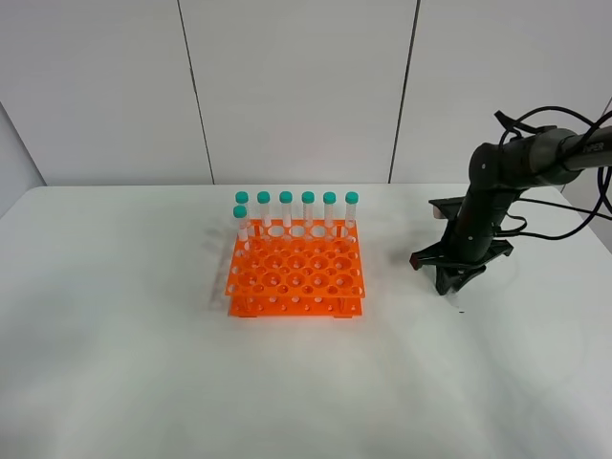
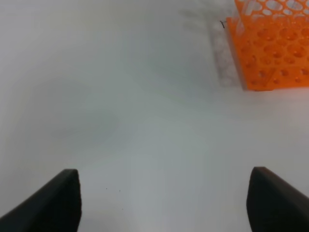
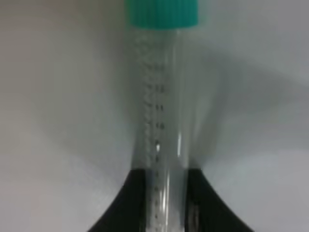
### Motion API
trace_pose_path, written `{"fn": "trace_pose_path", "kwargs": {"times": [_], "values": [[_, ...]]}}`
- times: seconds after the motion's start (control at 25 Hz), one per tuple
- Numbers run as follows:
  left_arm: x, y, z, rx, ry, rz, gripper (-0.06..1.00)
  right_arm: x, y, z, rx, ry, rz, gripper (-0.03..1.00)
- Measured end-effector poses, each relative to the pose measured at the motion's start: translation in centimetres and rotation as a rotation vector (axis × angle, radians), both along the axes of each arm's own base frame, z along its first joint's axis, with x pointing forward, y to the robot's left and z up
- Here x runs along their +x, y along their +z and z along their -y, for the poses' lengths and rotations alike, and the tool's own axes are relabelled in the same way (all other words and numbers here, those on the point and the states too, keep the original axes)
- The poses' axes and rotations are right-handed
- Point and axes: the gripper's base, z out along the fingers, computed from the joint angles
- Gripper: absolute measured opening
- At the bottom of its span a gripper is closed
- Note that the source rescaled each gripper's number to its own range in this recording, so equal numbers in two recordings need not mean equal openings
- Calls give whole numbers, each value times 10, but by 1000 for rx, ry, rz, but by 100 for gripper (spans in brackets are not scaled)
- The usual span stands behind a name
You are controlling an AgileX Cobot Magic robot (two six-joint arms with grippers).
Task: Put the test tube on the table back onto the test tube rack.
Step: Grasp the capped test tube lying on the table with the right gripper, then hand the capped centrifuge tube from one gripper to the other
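Note:
The test tube [image 3: 161,96], clear with a teal cap, lies on the white table [image 1: 115,363] and fills the right wrist view. My right gripper [image 3: 163,181] has its black fingers pressed against both sides of the tube's lower part. In the high view the right gripper [image 1: 457,279] is down at the table, right of the orange test tube rack [image 1: 296,277], and hides the tube. My left gripper [image 2: 166,198] is open and empty over bare table, with the rack's corner [image 2: 270,53] ahead of it. The left arm is out of the high view.
Several teal-capped tubes [image 1: 296,212] stand upright along the rack's back row and far-left hole. Black cables [image 1: 564,206] trail behind the right arm near the table's right edge. A white panelled wall stands behind the table.

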Motion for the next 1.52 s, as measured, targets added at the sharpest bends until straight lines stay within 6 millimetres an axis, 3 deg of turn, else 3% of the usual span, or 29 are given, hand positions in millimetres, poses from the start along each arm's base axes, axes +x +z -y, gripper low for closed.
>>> {"fn": "trace_pose_path", "kwargs": {"times": [0.04,0.16,0.24,0.36,0.52,0.72,0.84,0.96,1.08,1.24,1.52], "values": [[0,0,0,0,0,0,95,0,0,0,0,3,0,5],[0,0,0,0,0,0,95,1,4,0,0,22,9,2],[0,0,0,0,0,0,95,1,17,0,2,37,39,2],[0,0,0,0,0,0,95,-3,64,0,9,76,133,2],[0,0,0,0,0,0,95,-25,140,-2,61,144,267,2],[0,0,0,0,0,0,95,-76,221,-9,176,310,397,2],[0,0,0,0,0,0,95,-113,251,-19,307,421,481,2],[0,0,0,0,0,0,95,-144,254,-24,406,477,505,2],[0,0,0,0,0,0,95,-159,240,-28,481,497,478,2],[0,0,0,0,0,0,95,-165,229,-34,578,514,469,2],[0,0,0,0,0,0,95,-161,232,-42,616,509,532,2]]}}
